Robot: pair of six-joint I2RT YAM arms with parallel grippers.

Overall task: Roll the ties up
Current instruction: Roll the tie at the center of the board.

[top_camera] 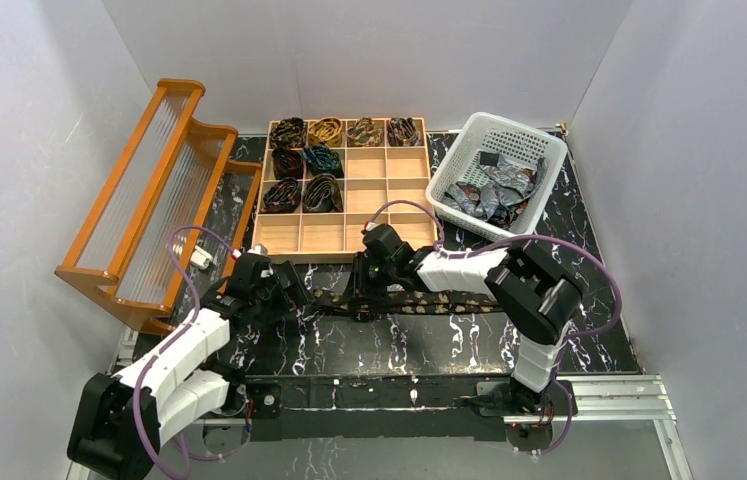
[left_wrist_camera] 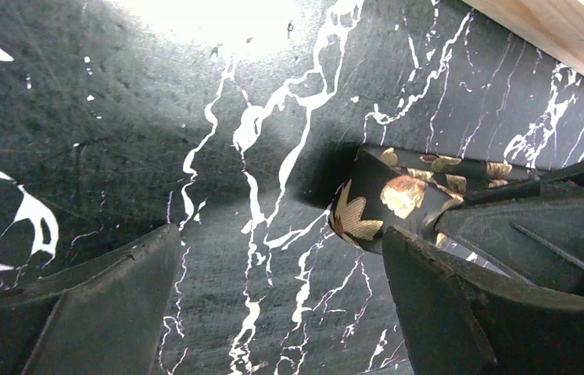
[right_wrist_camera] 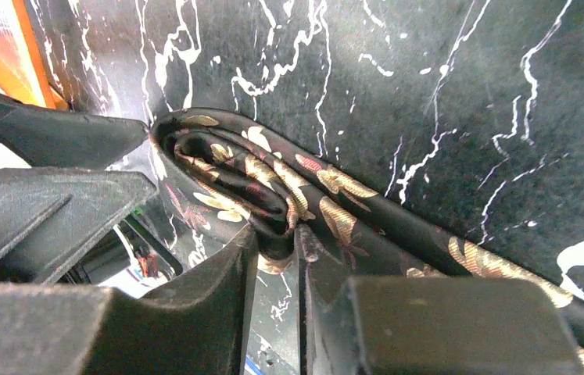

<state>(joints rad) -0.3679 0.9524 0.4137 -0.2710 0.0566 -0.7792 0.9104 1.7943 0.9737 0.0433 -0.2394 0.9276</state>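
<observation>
The right gripper (right_wrist_camera: 298,241) pinched the coiled end of the tie (right_wrist_camera: 265,176), soft, light and probably slippery, between its fingertips, while the left gripper (left_wrist_camera: 281,246) gaped alongside.

Folded tie (right_wrist_camera: 218,160) — right gripper (right_wrist_camera: 275,248) pinches it.

In the top view, the right gripper (top_camera: 367,290) hid part of the tie (top_camera: 449,303) near its left end. The fabrics (top_camera: 494,190) in the basket (top_camera: 452,165) at 1 o'clock were too small to tell apart. In the left wrist view, the right gripper covered part of the tie's roll at 3 o'clock, and the wooden tray (left_wrist_camera: 562,31) was cut off at 1 o'clock. In the right wrist view, the tie left the picture at 4 o'clock.
</observation>
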